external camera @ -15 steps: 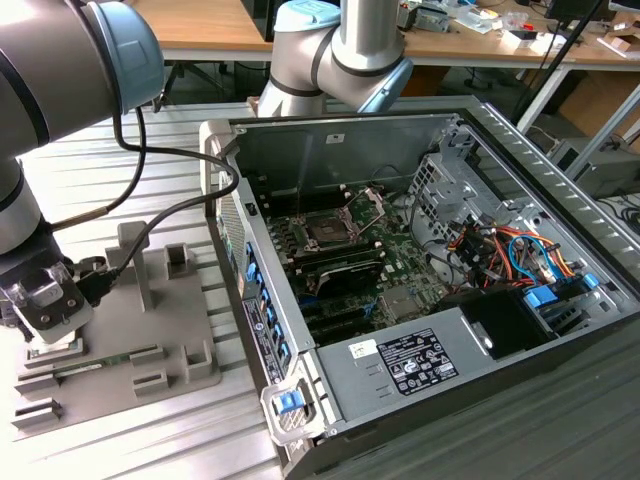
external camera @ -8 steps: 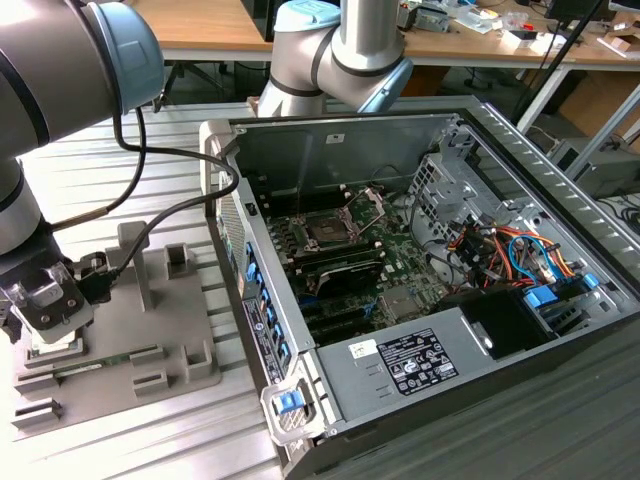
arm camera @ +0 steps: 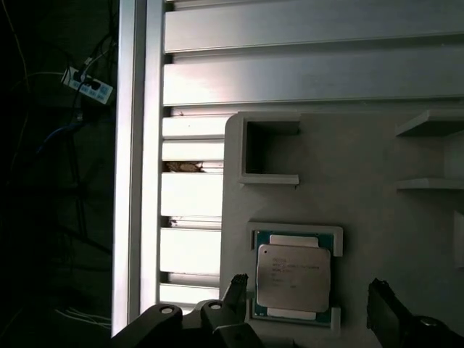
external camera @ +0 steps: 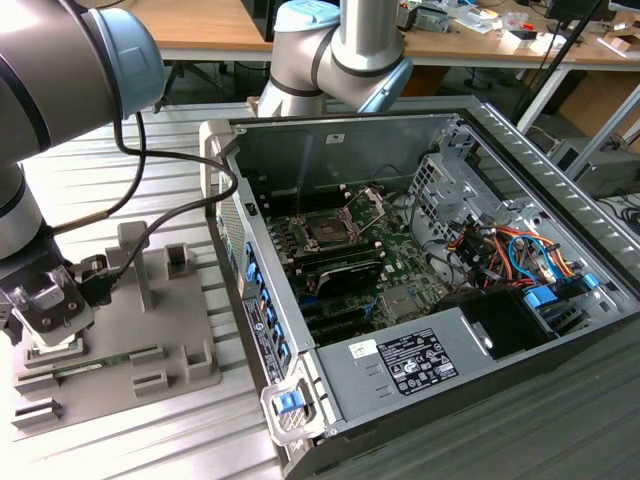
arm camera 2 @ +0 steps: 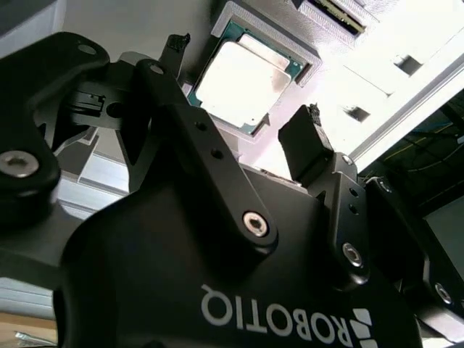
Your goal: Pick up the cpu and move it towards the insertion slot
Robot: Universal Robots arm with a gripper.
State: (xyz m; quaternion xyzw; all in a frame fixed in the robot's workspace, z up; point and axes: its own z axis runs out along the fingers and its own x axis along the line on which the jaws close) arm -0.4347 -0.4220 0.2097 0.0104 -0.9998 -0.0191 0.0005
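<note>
Gripper point(arm camera: 307, 286) open and empty, fingers point(arm camera: 384, 315) flanking the cpu point(arm camera: 293, 275) in the grey tray point(arm camera: 362, 159); advise centring over the cpu and closing evenly on its edges.

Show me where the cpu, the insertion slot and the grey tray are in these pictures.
cpu point(arm camera: 293, 278), first wrist view, middle of its silvery metal top.
insertion slot point(external camera: 328, 230), exterior view, dark centre of the socket.
grey tray point(arm camera: 362, 196), first wrist view, bare flat surface.
</note>
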